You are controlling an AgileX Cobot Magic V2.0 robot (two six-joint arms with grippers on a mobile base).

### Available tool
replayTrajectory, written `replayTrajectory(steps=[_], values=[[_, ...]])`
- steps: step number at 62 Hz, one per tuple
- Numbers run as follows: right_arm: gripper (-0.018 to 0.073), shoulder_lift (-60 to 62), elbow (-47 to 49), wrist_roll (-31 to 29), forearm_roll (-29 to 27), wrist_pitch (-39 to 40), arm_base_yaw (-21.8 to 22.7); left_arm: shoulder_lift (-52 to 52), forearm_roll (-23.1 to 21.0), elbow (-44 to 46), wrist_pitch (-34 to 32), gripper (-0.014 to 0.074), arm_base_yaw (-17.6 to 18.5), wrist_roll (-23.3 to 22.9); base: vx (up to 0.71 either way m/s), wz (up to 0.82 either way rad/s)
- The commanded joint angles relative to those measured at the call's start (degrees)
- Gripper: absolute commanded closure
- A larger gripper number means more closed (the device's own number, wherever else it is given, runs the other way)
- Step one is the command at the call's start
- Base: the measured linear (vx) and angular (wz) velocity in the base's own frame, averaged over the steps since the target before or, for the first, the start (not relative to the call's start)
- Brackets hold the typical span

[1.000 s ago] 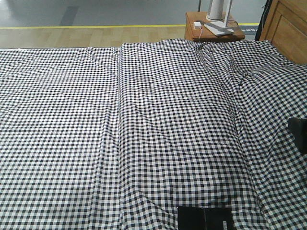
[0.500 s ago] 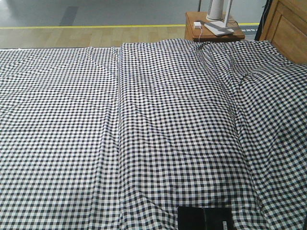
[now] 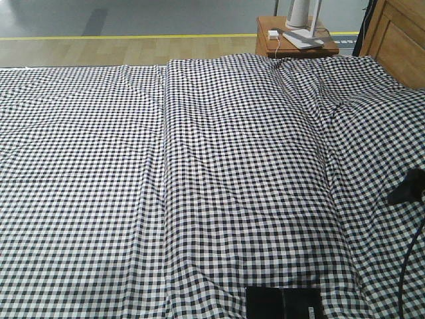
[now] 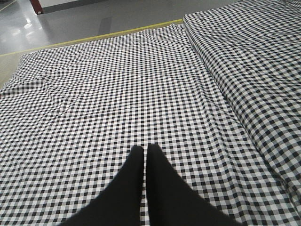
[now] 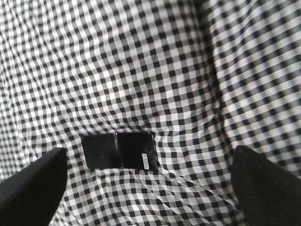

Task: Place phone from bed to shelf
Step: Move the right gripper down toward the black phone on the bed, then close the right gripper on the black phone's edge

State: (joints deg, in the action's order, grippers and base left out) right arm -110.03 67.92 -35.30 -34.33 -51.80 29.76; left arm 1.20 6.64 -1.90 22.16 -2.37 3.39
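The phone (image 3: 284, 303) is a glossy black slab with a middle crease, lying flat on the bed (image 3: 219, 166) at the near edge of the gingham sheet. Seen from the right wrist, the phone (image 5: 117, 150) carries a small white sticker near its right end. My right gripper (image 5: 148, 151) hangs above it, open wide, with its dark fingers (image 5: 33, 183) far to either side and touching nothing. My left gripper (image 4: 145, 149) is shut and empty over bare sheet (image 4: 141, 84). The shelf is beyond the bed's far edge.
A brown shelf (image 3: 292, 41) with a white lamp base and charger stands beyond the bed's far edge. A wooden headboard (image 3: 398, 40) rises at the upper right. A dark part of the right arm (image 3: 406, 188) with a cable shows at the right edge.
The dark arm part at the front view's right edge left the view half a second ago and is back now, slightly lower, trailing a cable. The phone has not moved.
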Motion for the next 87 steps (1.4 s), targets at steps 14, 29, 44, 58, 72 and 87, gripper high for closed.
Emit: replayTrajectory(steps=[14, 29, 44, 58, 72, 87], values=[[-0.0084, -14.85, 2.08, -16.94, -11.54, -3.32, 0.49, 0.42, -0.09, -0.26, -4.20, 0.0595, -0.04, 0.00, 0.00, 0.00], [-0.0076, -27.42, 4.75, -26.14, -19.19, -7.70, 0.49, 0.42, -0.09, -0.26, -4.20, 0.0595, -0.04, 0.00, 0.00, 0.00], [-0.0066, -36.83, 7.49, -32.19, -23.58, -12.98, -0.50, 0.42, -0.09, -0.26, -4.20, 0.0595, -0.04, 0.00, 0.00, 0.00], [-0.0060, -41.88, 8.24, -35.23, -24.96, -13.41, -4.00, 0.42, -0.09, -0.26, -4.20, 0.0595, -0.04, 0.00, 0.00, 0.00], [-0.0053, -45.19, 8.24, -36.81, -25.39, -13.25, -4.72, 0.42, -0.09, -0.26, -4.20, 0.0595, -0.04, 0.00, 0.00, 0.00], [-0.0046, -48.05, 8.24, -39.36, -27.15, -13.13, -4.72, 0.42, -0.09, -0.26, -4.20, 0.0595, -0.04, 0.00, 0.00, 0.00]])
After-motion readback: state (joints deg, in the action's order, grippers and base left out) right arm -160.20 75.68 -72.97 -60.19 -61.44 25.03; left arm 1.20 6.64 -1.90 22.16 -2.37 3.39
